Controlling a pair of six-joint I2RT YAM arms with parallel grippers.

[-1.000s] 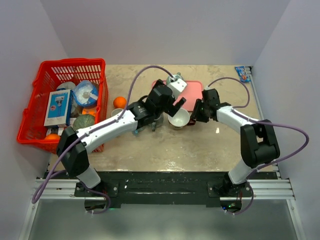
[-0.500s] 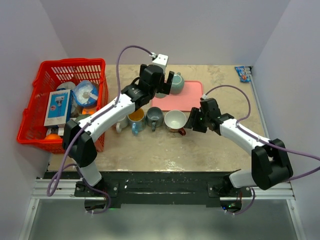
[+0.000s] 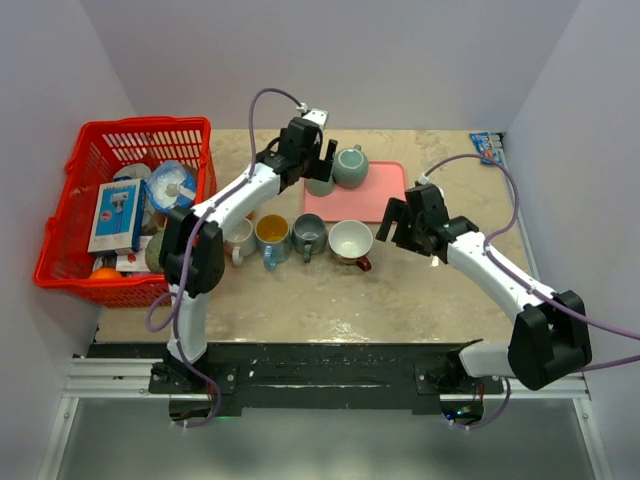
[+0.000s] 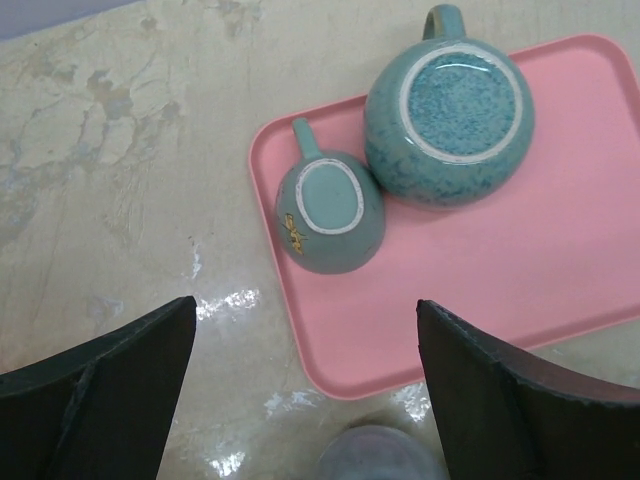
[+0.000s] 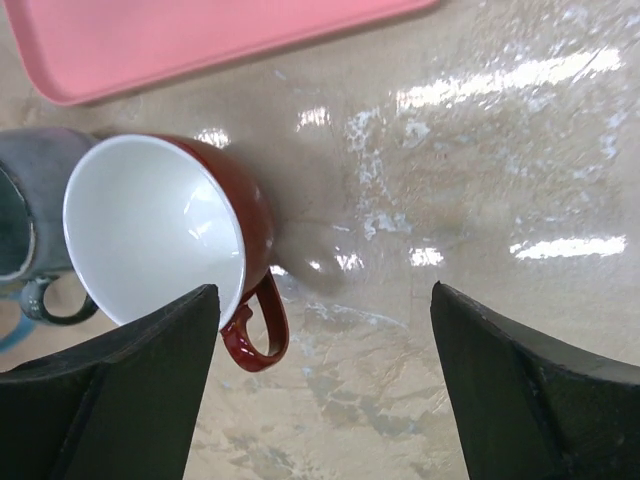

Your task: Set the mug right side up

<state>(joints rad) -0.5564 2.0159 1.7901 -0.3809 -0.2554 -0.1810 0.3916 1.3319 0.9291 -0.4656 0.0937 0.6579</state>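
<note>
Two bottom-up on tray point(image 4: 520, 270), left wrist view: small mug point(image 4: 330, 210) centre, big mug point(image 4: 450, 110) upper right. Left gripper point(image 4: 303, 320) wide apart above, empty; right gripper point(image 5: 322, 300) apart too. Likely best: straddle small mug's body, clear of neighbour.

Two arms, the left arm point(image 3: 225, 205) and the right arm point(image 3: 490, 265): white link shells, black joint housings. A lilac cable point(image 3: 253, 110) loops along each. Black base rail point(image 3: 320, 375) at 6 o'clock. Left tool point(image 4: 305, 303) and right tool point(image 5: 325, 290) bear matte black, wedge-shaped fingers point(image 4: 110, 390).
</note>
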